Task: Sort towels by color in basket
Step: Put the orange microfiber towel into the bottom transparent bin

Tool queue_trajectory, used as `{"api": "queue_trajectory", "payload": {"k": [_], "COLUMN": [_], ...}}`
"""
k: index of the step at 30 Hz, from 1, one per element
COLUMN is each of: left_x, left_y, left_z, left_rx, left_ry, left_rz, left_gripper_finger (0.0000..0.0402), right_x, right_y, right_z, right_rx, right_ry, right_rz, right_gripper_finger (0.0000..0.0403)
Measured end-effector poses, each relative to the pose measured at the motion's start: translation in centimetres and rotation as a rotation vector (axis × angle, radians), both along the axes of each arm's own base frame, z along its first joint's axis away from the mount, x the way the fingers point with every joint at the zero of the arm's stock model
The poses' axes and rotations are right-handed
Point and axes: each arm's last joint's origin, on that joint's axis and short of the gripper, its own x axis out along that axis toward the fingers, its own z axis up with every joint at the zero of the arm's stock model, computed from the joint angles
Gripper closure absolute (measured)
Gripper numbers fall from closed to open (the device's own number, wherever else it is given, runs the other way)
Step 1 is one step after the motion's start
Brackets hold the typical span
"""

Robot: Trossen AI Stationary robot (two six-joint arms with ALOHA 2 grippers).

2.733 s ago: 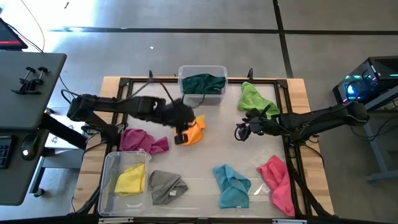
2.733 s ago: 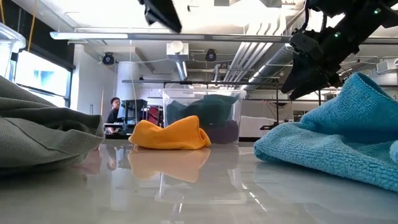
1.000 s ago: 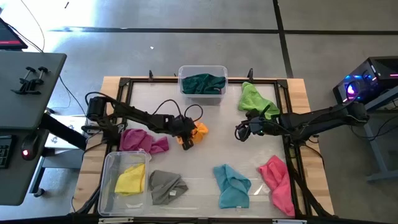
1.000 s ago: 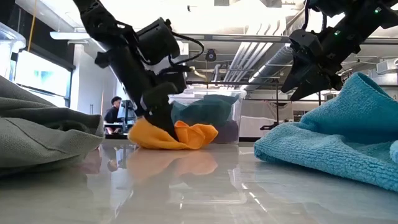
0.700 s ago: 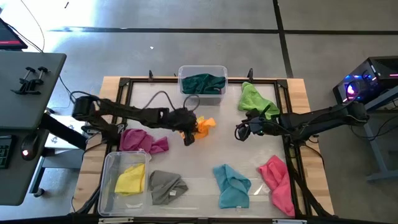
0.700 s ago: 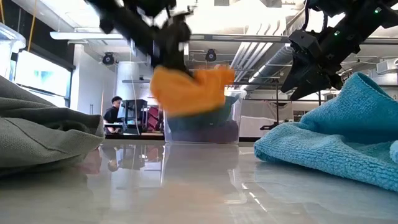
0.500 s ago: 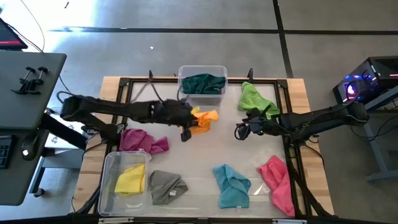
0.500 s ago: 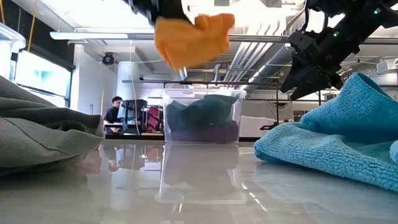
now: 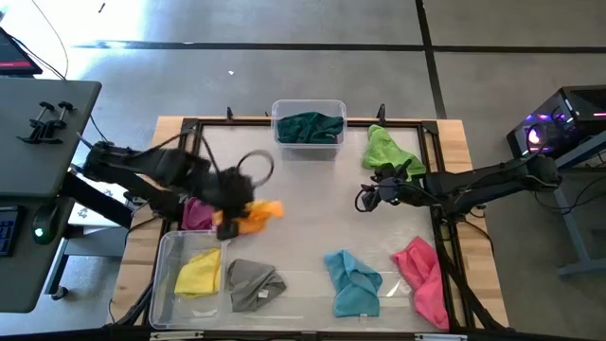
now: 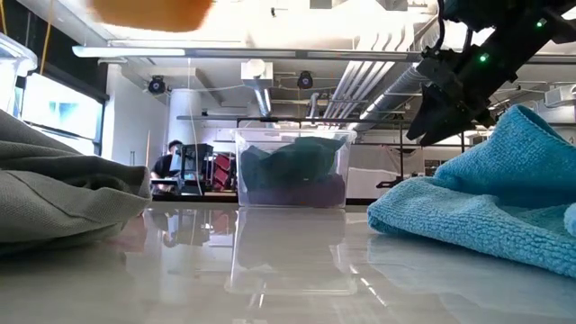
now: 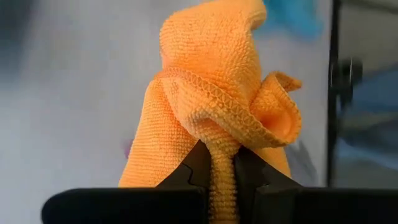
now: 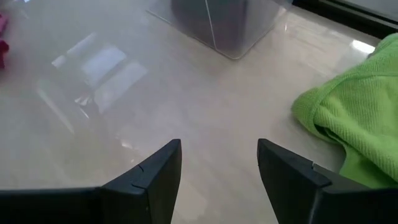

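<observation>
My left gripper (image 9: 239, 220) is shut on the orange towel (image 9: 262, 211) and carries it in the air beside the magenta towel (image 9: 197, 214). In the low view only the orange towel's lower edge (image 10: 148, 11) shows at the top. My right gripper (image 9: 363, 201) hovers open over the table, by the lime towel (image 9: 390, 152). The dark green towel (image 9: 310, 126) lies in the far clear bin, over a purple one (image 10: 317, 191). The yellow towel (image 9: 199, 273) lies in the near-left bin. The grey (image 9: 254, 284), cyan (image 9: 353, 282) and pink (image 9: 423, 275) towels lie on the table. My left gripper pinches a bunched fold of the orange towel (image 11: 222, 160) between its two fingers. Several layers are gathered there, with a hemmed edge (image 11: 211, 93) just beyond the fingertips. The towel is lifted clear of the table and stands out past the fingers in loose folds.
A black frame (image 9: 284, 121) runs round the glossy tabletop. The far clear bin (image 9: 309, 106) stands at the far edge and the near-left bin (image 9: 170, 248) at the near-left corner. A person stands far off in the room (image 10: 166, 160).
My left gripper, shut on the orange towel, has lifted it clear of the table and then swung it toward the table's left and near side, over beside the magenta towel. In the low view the towel has risen almost out of the picture.
</observation>
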Motion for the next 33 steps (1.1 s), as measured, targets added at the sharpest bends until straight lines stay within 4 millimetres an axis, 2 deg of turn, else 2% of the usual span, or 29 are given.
{"api": "queue_trajectory", "payload": {"k": [4,10,14,18,21,25,30,33], "left_x": [-3.0,-5.4,-6.7,-7.8,-8.3,-8.6,-8.3,-8.0], "left_y": [-2.6,-7.0,-9.1,-9.9,-10.2,-10.1,-9.9,-9.7], "left_z": [-0.2,-1.2,-3.1,-5.2,-6.5,-7.7,-7.9,-7.9], "left_rx": [-0.121,-0.275,-0.26,-0.228,-0.209,-0.179,-0.186,-0.182], "left_ry": [0.169,0.294,0.352,0.413,0.439,0.468,0.468,0.462], "left_rz": [0.156,0.309,0.377,0.496,0.564,0.634,0.653,0.599], "left_gripper_finger": [0.0387,0.0387,0.0387,0.0381,0.035,0.0283,0.0209,0.0183], "right_x": [0.0,0.0,0.0,0.0,0.0,0.0,0.0,0.0], "right_y": [0.0,0.0,0.0,0.0,0.0,0.0,0.0,0.1], "right_z": [0.0,0.0,0.0,0.0,0.0,0.0,0.0,0.0], "right_rx": [0.007,-0.036,-0.052,-0.056,-0.054,-0.054,-0.035,-0.011], "right_ry": [-0.002,0.033,0.039,0.039,0.039,0.039,0.039,0.039], "right_rz": [0.002,0.051,0.05,0.047,0.048,0.049,0.064,0.085], "right_gripper_finger": [0.0199,0.0199,0.0199,0.0199,0.0199,0.0199,0.0199,0.0199]}}
